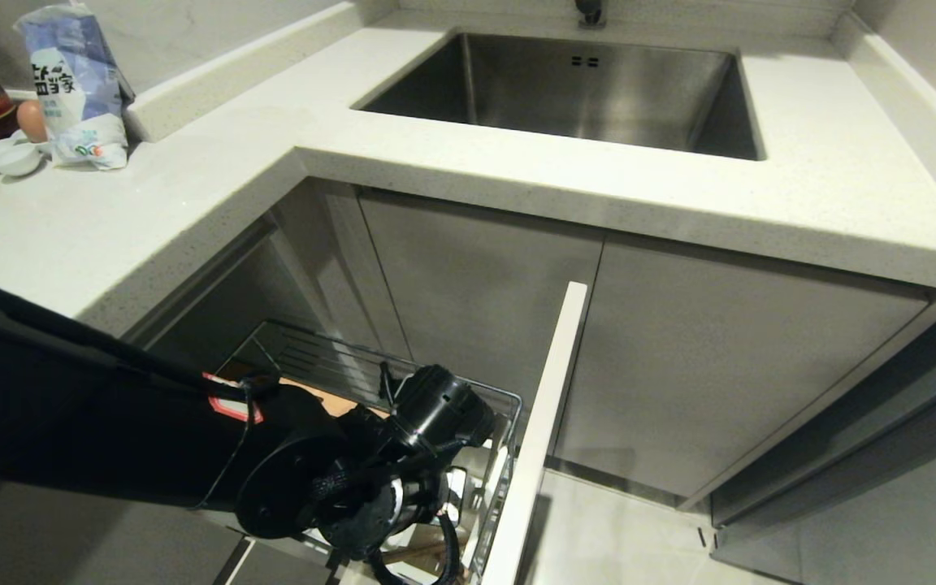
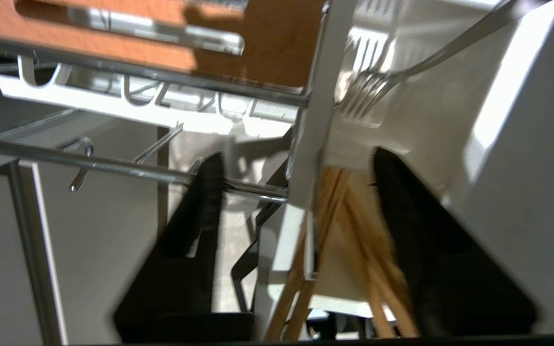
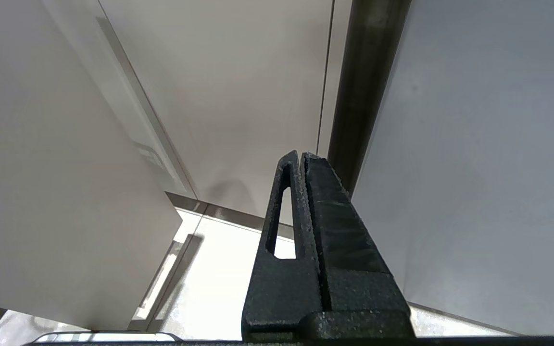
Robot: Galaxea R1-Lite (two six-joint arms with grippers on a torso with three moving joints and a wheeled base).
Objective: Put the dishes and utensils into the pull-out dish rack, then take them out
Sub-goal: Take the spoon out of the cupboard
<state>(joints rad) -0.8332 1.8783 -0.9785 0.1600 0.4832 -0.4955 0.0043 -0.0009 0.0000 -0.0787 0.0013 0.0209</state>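
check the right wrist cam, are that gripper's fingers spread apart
No, the right gripper has its two black fingers pressed flat together with no gap, pointing at plain pale cabinet panels.

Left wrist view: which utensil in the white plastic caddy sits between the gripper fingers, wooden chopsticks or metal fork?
The light wooden chopsticks; the silver metal fork lies beyond the fingertips.

Left arm point(image 1: 110, 422): matte black housing, red-and-white label near the wrist, black cables looping past a round black wrist camera point(image 1: 439, 406). Left gripper point(image 2: 296, 192): two black wedge-shaped fingers with ridged inner faces. Right gripper point(image 3: 302, 161): grainy black tapered fingers, one with a long slot.
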